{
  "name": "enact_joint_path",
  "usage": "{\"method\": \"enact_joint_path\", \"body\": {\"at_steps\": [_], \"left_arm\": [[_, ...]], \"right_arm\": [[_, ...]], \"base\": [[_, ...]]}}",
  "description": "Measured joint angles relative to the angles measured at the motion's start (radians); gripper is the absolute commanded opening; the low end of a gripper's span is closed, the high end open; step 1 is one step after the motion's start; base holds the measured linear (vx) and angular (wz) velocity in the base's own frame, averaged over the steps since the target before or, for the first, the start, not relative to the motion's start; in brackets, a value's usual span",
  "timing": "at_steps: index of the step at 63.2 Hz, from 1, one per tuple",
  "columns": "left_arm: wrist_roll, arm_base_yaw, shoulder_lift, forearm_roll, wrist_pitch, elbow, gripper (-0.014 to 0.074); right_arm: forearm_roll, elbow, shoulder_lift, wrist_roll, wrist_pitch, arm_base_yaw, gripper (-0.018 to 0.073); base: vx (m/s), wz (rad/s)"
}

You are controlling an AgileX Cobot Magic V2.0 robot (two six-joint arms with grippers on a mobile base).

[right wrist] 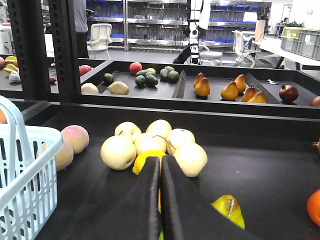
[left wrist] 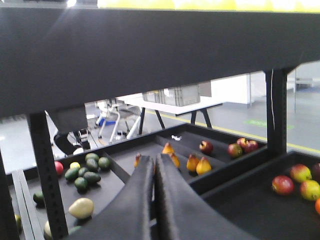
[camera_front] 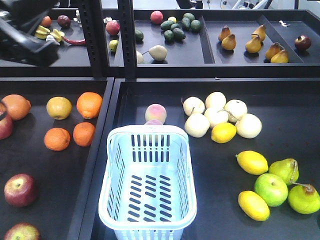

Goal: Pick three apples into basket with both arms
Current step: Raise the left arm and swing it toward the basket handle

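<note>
The pale blue basket [camera_front: 112,172] stands empty at the front centre, in the left part of the right tray. Three dark red apples lie in the left tray: one [camera_front: 20,190] left of the basket, one [camera_front: 22,233] at the bottom edge, and one [camera_front: 4,126] cut off by the left edge. My left arm [camera_front: 25,36] hangs high at the top left, far above them. Its gripper [left wrist: 154,161] is shut and empty, facing the upper shelf. My right gripper [right wrist: 160,160] is shut and empty, low over the right tray, with the basket [right wrist: 31,182] to its left.
Oranges [camera_front: 83,134] and a yellow fruit [camera_front: 59,107] share the left tray. Peaches [camera_front: 155,113] sit behind the basket. Pale pears [right wrist: 150,142] and a lemon [right wrist: 142,161] lie just ahead of the right gripper. Black shelf posts [camera_front: 127,40] rise behind the trays.
</note>
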Motion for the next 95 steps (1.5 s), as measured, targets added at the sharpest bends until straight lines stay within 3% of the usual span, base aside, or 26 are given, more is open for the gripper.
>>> {"method": "enact_joint_path", "body": {"at_steps": [7, 18, 38, 55, 59, 64, 75, 77, 84, 95], "left_arm": [[-0.012, 0.000, 0.025, 0.016, -0.011, -0.001, -0.0006], [-0.013, 0.000, 0.028, 0.120, -0.008, -0.004, -0.0006], [0.009, 0.000, 0.028, 0.196, 0.140, -0.004, -0.0006], [0.019, 0.000, 0.028, 0.260, 0.163, -0.004, -0.0006], [-0.001, 0.000, 0.028, 0.317, 0.162, -0.004, -0.0006], [-0.101, 0.000, 0.027, 0.440, 0.122, -0.004, -0.0006], [-0.497, 0.000, 0.017, 0.814, -0.031, -0.008, -0.0006], [-0.563, -0.001, 0.017, 0.850, -0.064, -0.008, -0.0006], [-0.690, -0.001, 0.016, 0.914, -0.129, -0.009, -0.0006], [-0.733, -0.001, 0.016, 0.917, -0.137, -0.010, -0.0002]], "right_arm": [[0.000, 0.000, 0.000, 0.000, 0.000, 0.000, -0.0008], [0.000, 0.000, 0.000, 0.000, 0.000, 0.000, -0.0008], [0.000, 0.000, 0.000, 0.000, 0.000, 0.000, -0.0008], [0.000, 0.000, 0.000, 0.000, 0.000, 0.000, -0.0008], [0.000, 0.000, 0.000, 0.000, 0.000, 0.000, -0.0008], [0.000, 0.000, 0.000, 0.000, 0.000, 0.000, -0.0008], [0.000, 0.000, 0.000, 0.000, 0.000, 0.000, -0.0008], [0.000, 0.000, 0.000, 0.000, 0.000, 0.000, -0.0008], [0.000, 0.000, 0.000, 0.000, 0.000, 0.000, -0.0008], [0.000, 0.000, 0.000, 0.000, 0.000, 0.000, -0.0008]], "base": [[0.00, 0.00], [0.00, 0.00], [0.00, 0.00], [0.00, 0.00], [0.00, 0.00], [0.00, 0.00], [0.00, 0.00], [0.00, 0.00], [0.00, 0.00], [0.00, 0.00]]}}
